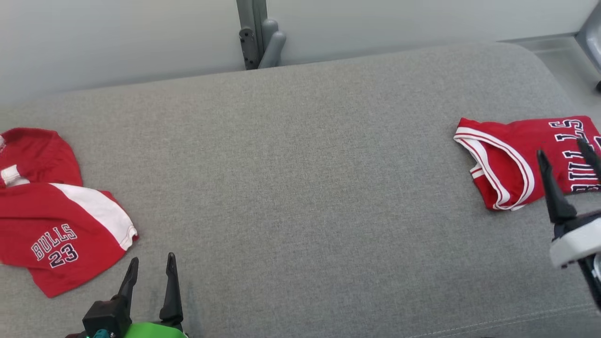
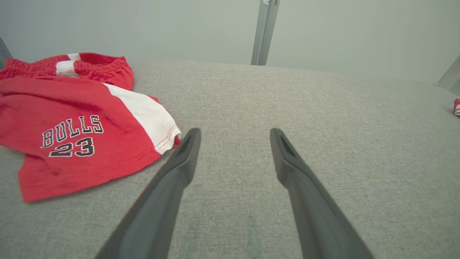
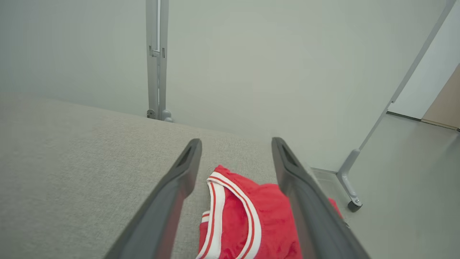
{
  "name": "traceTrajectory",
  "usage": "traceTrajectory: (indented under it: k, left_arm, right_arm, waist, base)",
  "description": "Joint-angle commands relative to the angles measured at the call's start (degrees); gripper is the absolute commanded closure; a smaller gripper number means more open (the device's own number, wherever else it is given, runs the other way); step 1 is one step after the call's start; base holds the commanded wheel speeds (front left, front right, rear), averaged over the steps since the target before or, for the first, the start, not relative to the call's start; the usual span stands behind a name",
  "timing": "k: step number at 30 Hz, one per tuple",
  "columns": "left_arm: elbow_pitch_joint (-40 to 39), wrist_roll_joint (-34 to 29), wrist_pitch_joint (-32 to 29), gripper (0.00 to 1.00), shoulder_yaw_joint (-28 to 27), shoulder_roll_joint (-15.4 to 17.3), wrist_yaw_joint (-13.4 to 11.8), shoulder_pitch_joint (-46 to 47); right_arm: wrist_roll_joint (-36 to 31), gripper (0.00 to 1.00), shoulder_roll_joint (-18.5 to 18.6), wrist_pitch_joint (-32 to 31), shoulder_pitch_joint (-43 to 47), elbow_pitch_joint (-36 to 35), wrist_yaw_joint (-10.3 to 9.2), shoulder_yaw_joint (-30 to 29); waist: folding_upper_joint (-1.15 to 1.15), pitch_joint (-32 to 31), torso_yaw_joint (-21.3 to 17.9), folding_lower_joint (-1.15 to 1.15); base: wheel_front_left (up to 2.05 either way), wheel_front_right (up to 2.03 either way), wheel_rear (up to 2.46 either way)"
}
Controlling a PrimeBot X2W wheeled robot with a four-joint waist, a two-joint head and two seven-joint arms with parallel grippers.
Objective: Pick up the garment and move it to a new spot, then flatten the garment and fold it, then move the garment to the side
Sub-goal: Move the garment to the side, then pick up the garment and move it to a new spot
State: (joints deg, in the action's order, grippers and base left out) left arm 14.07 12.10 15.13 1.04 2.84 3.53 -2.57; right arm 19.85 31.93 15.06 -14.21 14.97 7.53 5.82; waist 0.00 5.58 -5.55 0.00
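Head view: folded jersey (image 1: 507,150) at far right, apparently set aside, below the wide-open, empty right gripper (image 1: 566,152); left wrist view: crumpled shorts (image 2: 79,118) at upper left beside the wide-open, empty left gripper (image 2: 235,133); right wrist view: jersey at bottom centre between the spread jaws.

Shorts (image 1: 56,220) on cushion (image 1: 300,188) left end; jersey (image 1: 512,155) on right end, well apart; post (image 1: 253,33) behind cushion middle.

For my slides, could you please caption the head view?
Folded red jersey right, red shorts left on the grey cushion; left gripper and right gripper open.
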Motion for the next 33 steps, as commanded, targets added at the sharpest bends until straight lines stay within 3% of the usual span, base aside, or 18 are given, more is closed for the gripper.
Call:
traceTrajectory:
  k: [1,8,13,22,30,33]
  left_arm:
    - [0.4,-0.3,0.0,0.0,-0.3,0.1,-0.1,-1.2]
    - [1.1,0.0,0.0,0.0,-2.0,0.1,1.1,-1.9]
    - [0.3,0.9,0.0,0.0,-1.9,0.1,1.9,-3.1]
    - [0.5,1.2,0.0,0.0,-0.2,0.1,3.0,-1.8]
    - [0.6,1.3,0.0,0.0,0.3,0.1,3.4,-0.9]
    - [0.2,1.3,0.0,0.0,0.7,0.1,3.3,-0.2]
  right_arm:
    - [-0.9,0.0,-2.3,0.1,4.5,-3.0,-0.09,-1.6]
    - [-8.6,0.0,-13.4,0.1,15.0,-10.2,-0.08,-8.4]
    - [-11.7,0.0,-18.7,0.1,19.6,-7.5,-0.09,-7.8]
    - [-12.5,0.0,-23.6,0.1,21.5,-2.3,-0.09,-9.2]
    - [-14.1,0.0,-23.5,0.1,21.6,-3.3,-0.09,-9.3]
    - [-14.7,0.0,-23.6,0.1,21.9,-4.2,-0.08,-8.6]
  waist:
    - [0.0,-4.2,1.1,0.0]
    - [0.0,-4.9,2.4,0.0]
    - [0.0,-5.5,3.2,0.0]
    - [0.0,-6.1,5.7,0.0]
    - [0.0,-6.6,7.7,0.0]
    - [0.0,-6.7,11.0,0.0]
  base:
    - [0.0,0.0,0.0]
    - [0.0,0.0,0.0]
    - [0.0,0.0,0.0]
    - [0.0,0.0,0.0]
    - [0.0,0.0,0.0]
    - [0.0,0.0,0.0]
